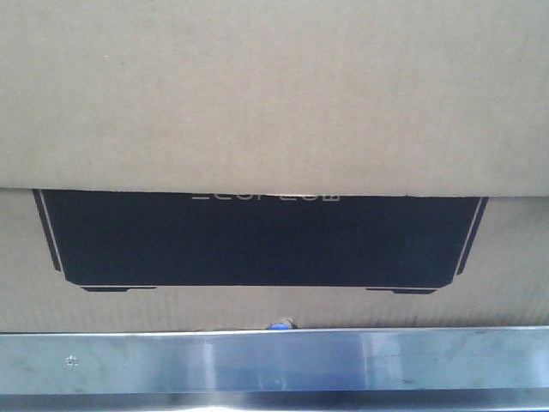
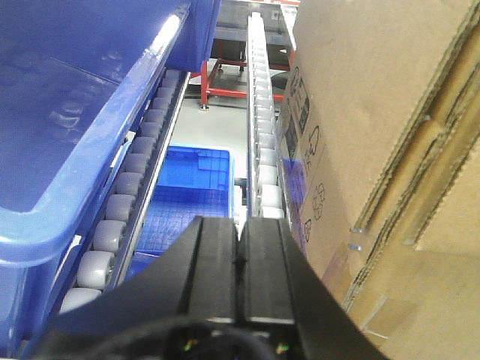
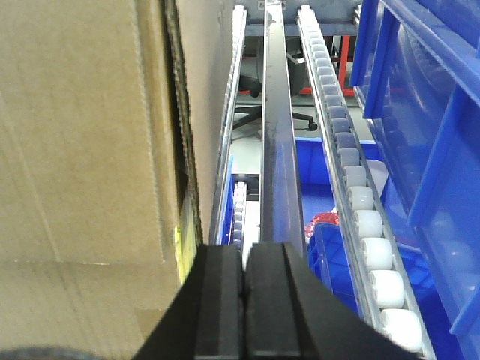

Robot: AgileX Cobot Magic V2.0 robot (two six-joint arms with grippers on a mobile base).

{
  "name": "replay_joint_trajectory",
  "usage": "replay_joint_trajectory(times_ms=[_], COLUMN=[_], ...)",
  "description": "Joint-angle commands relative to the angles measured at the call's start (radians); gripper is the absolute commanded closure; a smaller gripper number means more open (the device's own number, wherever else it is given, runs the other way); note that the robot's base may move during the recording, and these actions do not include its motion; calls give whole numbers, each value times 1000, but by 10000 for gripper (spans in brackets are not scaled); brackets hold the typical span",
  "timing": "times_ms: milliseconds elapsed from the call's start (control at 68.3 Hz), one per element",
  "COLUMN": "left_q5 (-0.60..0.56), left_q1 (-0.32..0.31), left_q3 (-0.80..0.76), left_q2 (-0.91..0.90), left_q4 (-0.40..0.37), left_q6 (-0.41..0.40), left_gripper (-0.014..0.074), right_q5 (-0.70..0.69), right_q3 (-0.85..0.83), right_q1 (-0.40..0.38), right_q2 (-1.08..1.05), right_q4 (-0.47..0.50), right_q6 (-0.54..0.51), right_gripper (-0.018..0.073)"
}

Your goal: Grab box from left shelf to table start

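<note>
The brown cardboard box [image 1: 274,103] fills the front view, its black printed panel [image 1: 257,240] with pale lettering just above the shelf's silver front rail [image 1: 274,360]. In the left wrist view the box [image 2: 390,150] stands to the right of my left gripper [image 2: 241,223], which is shut with nothing between its fingers, close beside the box's side wall. In the right wrist view the box [image 3: 82,135] is to the left of my right gripper [image 3: 244,251], also shut and empty, beside that side. The table is out of view.
A large blue bin [image 2: 67,112] sits on white rollers [image 2: 112,217] left of the box; another blue bin [image 2: 187,187] lies below. Right of the box run a metal divider [image 3: 279,135], a roller track [image 3: 360,202] and a blue bin [image 3: 435,150].
</note>
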Motion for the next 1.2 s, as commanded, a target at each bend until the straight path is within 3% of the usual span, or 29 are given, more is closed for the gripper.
replay_joint_trajectory(times_ms=[0, 601, 674, 747, 894, 952, 1099, 1187], left_q5=[-92, -103, -113, -172, -314, -294, -136, -34], left_q1=[0, 0, 0, 0, 0, 0, 0, 0], left_q3=[-5, -5, -5, -5, -34, -74, -233, -344], left_q2=[-16, -16, -16, -16, -16, -14, 9, 39], left_q4=[-7, -7, -39, -116, -121, -106, 2, 30], left_q6=[2, 0, 0, 0, 0, 0, 0, 0], left_gripper=[695, 695, 695, 695, 695, 695, 694, 691], right_q5=[-90, -90, -90, -91, -96, -99, -99, -99], right_q3=[2, 2, 2, 3, 3, 3, 3, 3], right_q1=[0, 0, 0, 0, 0, 0, 0, 0], right_q2=[-8, -8, -8, -8, -8, -8, -8, -8], right_q4=[1, 1, 1, 1, 1, 1, 1, 1], right_q6=[-2, -2, -2, -2, -2, -2, -2, -2], right_gripper=[501, 501, 501, 501, 501, 501, 501, 501])
